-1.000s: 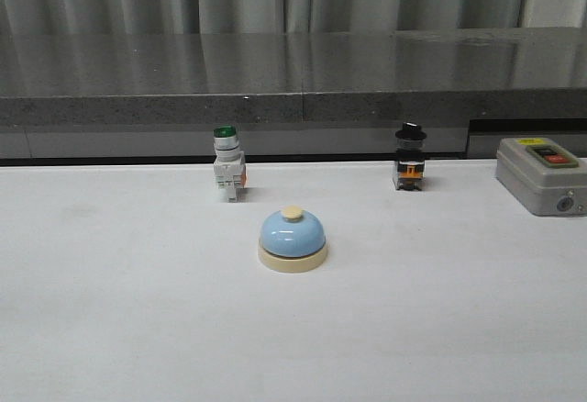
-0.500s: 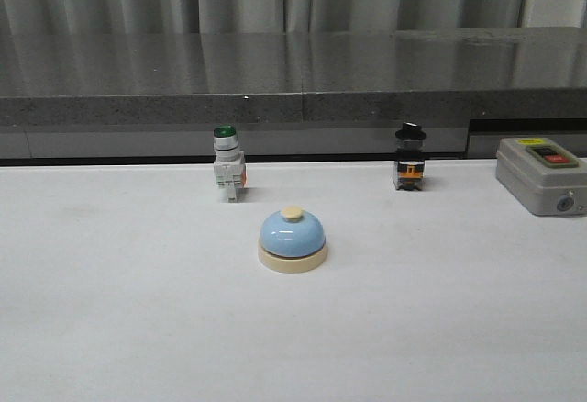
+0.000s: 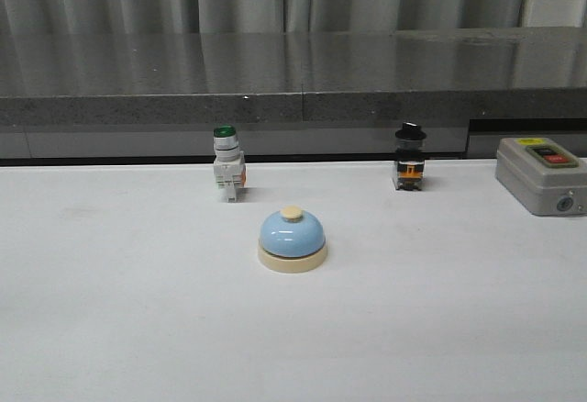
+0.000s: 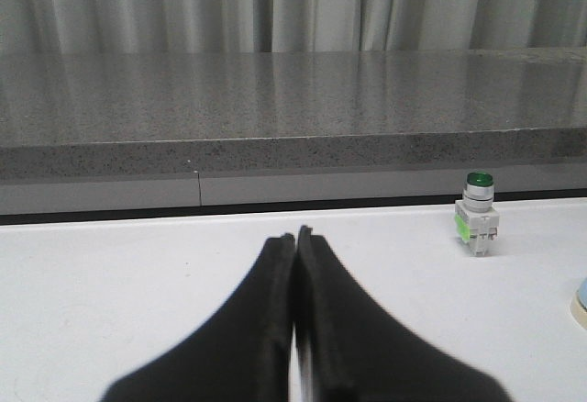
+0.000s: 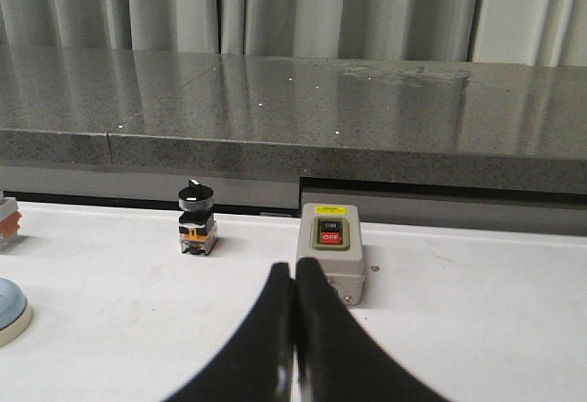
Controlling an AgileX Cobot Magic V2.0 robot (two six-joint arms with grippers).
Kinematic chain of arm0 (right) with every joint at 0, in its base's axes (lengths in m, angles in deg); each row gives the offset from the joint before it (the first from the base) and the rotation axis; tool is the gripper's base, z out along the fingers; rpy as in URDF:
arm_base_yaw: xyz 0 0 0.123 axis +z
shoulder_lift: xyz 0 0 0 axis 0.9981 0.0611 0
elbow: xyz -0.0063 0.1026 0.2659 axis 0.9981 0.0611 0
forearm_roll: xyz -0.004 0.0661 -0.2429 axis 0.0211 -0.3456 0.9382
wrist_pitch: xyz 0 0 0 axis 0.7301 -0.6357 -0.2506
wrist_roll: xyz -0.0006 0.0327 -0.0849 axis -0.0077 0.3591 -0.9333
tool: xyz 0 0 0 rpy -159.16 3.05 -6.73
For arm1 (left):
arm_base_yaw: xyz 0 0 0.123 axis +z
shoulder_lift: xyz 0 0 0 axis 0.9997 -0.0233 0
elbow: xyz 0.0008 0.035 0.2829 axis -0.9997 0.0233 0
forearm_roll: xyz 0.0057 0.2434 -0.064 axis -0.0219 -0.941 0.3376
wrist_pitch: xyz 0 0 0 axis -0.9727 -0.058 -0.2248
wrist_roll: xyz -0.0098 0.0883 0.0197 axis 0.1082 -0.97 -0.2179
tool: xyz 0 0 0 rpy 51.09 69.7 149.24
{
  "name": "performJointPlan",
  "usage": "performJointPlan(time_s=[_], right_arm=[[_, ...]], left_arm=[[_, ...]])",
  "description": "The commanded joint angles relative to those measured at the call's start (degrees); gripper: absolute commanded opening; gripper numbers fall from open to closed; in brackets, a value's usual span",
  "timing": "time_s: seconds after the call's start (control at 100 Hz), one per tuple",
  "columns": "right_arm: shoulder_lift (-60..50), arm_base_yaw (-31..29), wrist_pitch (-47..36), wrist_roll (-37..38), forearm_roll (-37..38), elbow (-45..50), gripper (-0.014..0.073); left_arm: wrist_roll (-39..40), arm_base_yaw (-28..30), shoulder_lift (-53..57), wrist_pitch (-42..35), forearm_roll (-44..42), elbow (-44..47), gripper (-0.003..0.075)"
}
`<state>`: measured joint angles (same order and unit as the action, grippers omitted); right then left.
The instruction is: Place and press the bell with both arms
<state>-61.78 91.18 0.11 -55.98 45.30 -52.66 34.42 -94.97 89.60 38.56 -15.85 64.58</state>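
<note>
The light-blue bell (image 3: 293, 240) with cream base and cream knob stands upright on the white table (image 3: 110, 310), near the middle. Neither arm shows in the front view. In the left wrist view my left gripper (image 4: 295, 235) is shut and empty, well above the table; the bell's edge (image 4: 581, 299) peeks in at the frame's side. In the right wrist view my right gripper (image 5: 293, 266) is shut and empty; the bell's edge (image 5: 11, 307) shows at the frame's side.
A green-capped white push-button switch (image 3: 227, 164) stands behind the bell to the left, a black-capped switch (image 3: 410, 158) behind to the right. A grey ON/OFF switch box (image 3: 541, 174) sits at the far right. A dark stone ledge (image 3: 293, 81) runs along the back.
</note>
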Motion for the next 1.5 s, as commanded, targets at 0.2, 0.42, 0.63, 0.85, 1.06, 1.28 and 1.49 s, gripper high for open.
performJointPlan(time_s=[0.2,0.42,0.63,0.85,1.06,1.28,1.49], right_arm=[[-1.0,-0.1,-4.4,0.0,0.4,-1.5,-0.006],[4.5,-0.1,7.3,0.0,0.4,-11.0,-0.006],[18.4,-0.1,15.5,0.0,0.4,-21.7,-0.006],[34.6,-0.1,18.5,0.0,0.1,-31.2,-0.006],[48.7,3.5,19.6,0.0,0.4,-40.5,-0.006],[62.8,10.8,21.8,0.0,-2.8,-49.9,-0.006],[75.8,15.6,26.6,0.0,-5.1,-60.9,-0.006]], left_arm=[[0.0,0.1,1.7,-4.4,-0.1,2.5,-0.002],[0.0,0.1,1.7,-4.4,-0.1,2.5,-0.002],[0.0,0.1,1.7,-4.4,-0.1,2.5,-0.002],[0.0,0.1,1.7,-4.4,-0.1,2.5,-0.002],[0.0,0.1,1.7,-4.4,-0.1,2.5,-0.002],[0.0,0.1,1.7,-4.4,-0.1,2.5,-0.002],[0.0,0.1,1.7,-4.4,-0.1,2.5,-0.002]])
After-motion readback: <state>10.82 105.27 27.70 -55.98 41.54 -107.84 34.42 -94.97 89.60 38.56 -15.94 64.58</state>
